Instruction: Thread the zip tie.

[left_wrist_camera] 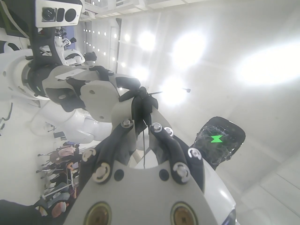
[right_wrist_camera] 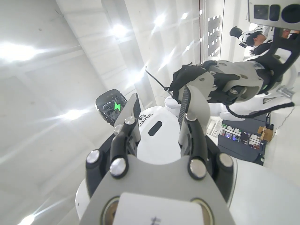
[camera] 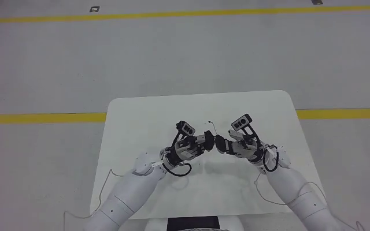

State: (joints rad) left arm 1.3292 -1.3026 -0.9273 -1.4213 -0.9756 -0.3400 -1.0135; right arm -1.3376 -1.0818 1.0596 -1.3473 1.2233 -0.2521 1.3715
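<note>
Both arms meet above the middle of the white table (camera: 139,115). A thin black zip tie (camera: 211,124) sticks up from where the grippers touch. My left gripper (left_wrist_camera: 141,108), its tips wrapped in black cloth, is shut on the zip tie (left_wrist_camera: 168,91). One straight end juts out past the tips and the other strand trails back between the fingers. My right gripper (right_wrist_camera: 159,97) stands open. Its ribbed pad (right_wrist_camera: 184,101) lies right beside the zip tie (right_wrist_camera: 155,80), where the tie leaves the left gripper (right_wrist_camera: 185,76). Its other finger is well apart.
The bare white tabletop surrounds the arms, with its far edge (camera: 202,96) and side edges close by. Yellow floor lines (camera: 52,118) run past the table on grey floor.
</note>
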